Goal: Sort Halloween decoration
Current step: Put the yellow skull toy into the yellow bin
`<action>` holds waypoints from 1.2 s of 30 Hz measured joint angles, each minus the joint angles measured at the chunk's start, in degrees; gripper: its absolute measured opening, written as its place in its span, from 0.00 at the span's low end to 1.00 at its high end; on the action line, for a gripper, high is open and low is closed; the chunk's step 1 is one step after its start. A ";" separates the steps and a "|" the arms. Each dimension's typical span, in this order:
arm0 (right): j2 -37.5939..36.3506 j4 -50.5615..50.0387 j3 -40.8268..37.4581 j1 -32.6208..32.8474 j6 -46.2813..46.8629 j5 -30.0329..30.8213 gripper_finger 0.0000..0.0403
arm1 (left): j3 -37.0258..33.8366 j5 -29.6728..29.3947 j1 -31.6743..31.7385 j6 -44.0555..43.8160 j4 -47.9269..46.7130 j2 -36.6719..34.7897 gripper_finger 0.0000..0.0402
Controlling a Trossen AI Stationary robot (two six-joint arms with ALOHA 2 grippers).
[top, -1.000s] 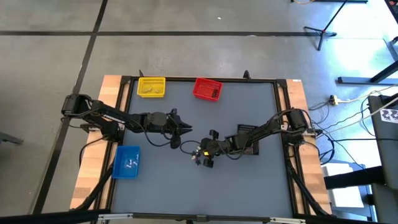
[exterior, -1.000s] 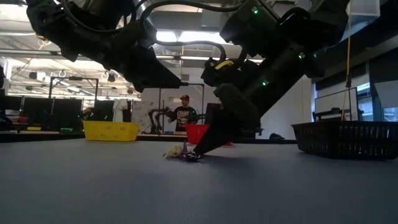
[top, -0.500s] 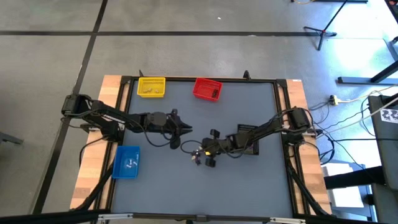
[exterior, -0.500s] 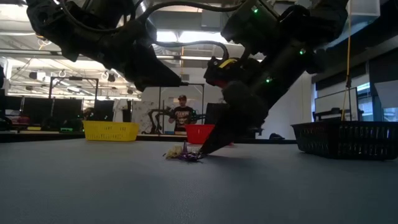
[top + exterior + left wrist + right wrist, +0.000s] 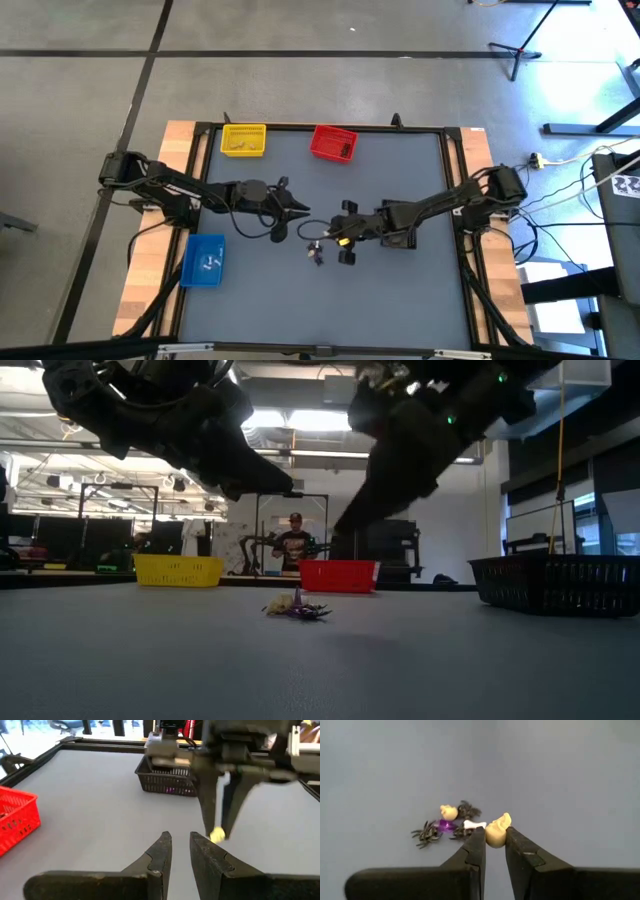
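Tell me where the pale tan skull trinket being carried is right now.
The tan skull is pinched in the right end effector, lifted above the table near its middle, beside the trinket pile.

matt grey table (image 5: 400, 290), wooden side boards (image 5: 150, 270)

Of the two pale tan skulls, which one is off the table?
The skull pinched in the right gripper; the other skull lies among the spiders.

Even overhead light, backlit dark arms low, blurred wrist foregrounds
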 joint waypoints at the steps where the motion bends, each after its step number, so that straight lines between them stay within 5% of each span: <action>1: -0.82 -0.38 0.00 -0.37 -0.07 0.00 0.13 | 0.00 0.01 0.00 0.49 0.04 0.00 0.16; 8: -5.56 0.67 0.00 -3.76 0.09 -6.96 0.13 | 0.00 2.51 -0.52 5.63 5.03 0.04 0.16; 19: -8.19 6.33 0.07 -9.67 9.18 -24.14 0.13 | 0.00 2.32 -7.22 31.32 10.11 0.04 0.16; 36: -8.19 10.16 0.09 -10.30 14.22 -28.23 0.13 | 0.04 -0.37 -9.02 30.79 15.82 0.04 0.16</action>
